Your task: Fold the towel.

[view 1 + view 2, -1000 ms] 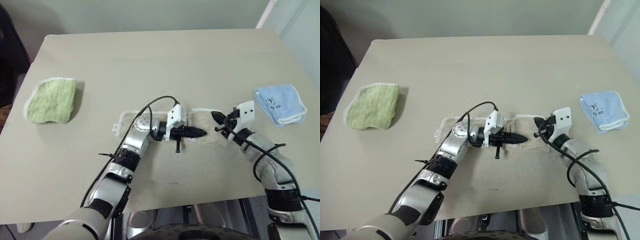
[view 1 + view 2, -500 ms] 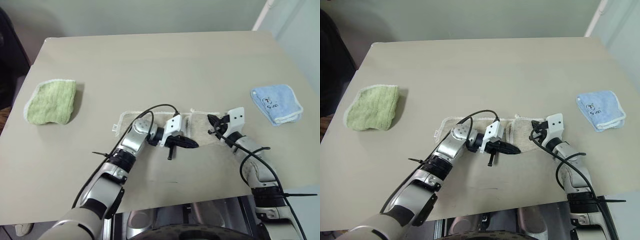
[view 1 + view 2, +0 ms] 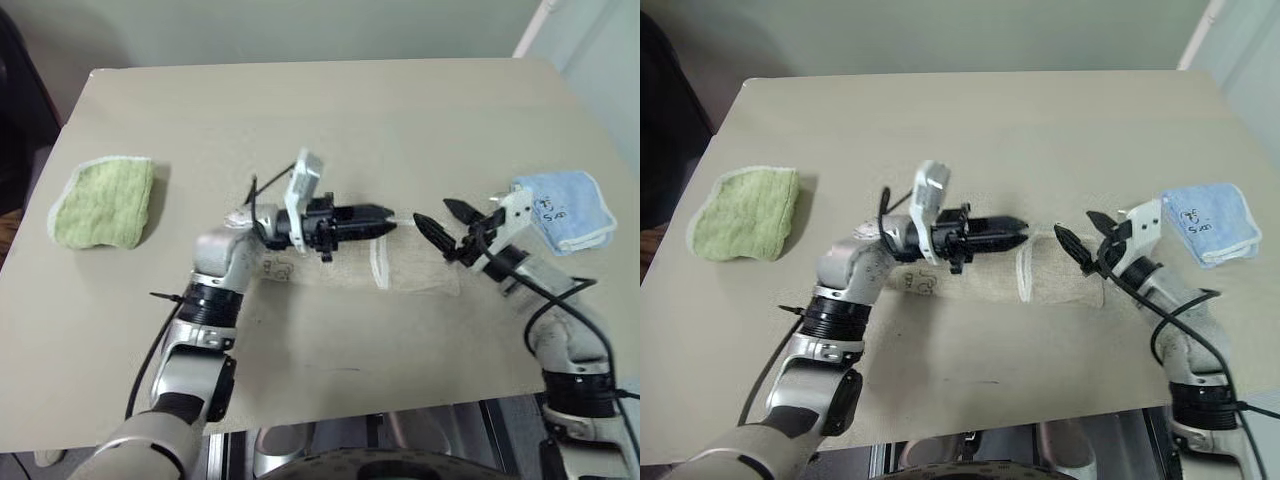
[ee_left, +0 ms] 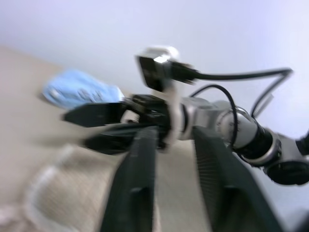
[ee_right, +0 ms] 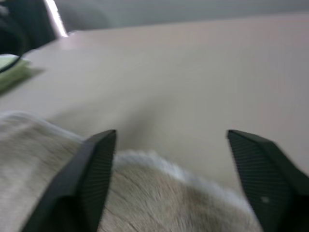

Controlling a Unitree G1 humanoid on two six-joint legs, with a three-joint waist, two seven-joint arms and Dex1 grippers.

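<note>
A beige towel (image 3: 1055,281) is laid lengthwise across the table (image 3: 970,120), below and between both grippers. The right gripper (image 3: 1087,239) is spread wide and empty; the left gripper (image 3: 1018,231) is held slightly apart, empty.

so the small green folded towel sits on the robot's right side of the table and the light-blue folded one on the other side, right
Not quite. The small green folded towel lies on the robot's left side of the beige table; the light-blue folded towel is the one on its right, as the left eye view shows. The long beige terry towel lies between them.
</note>
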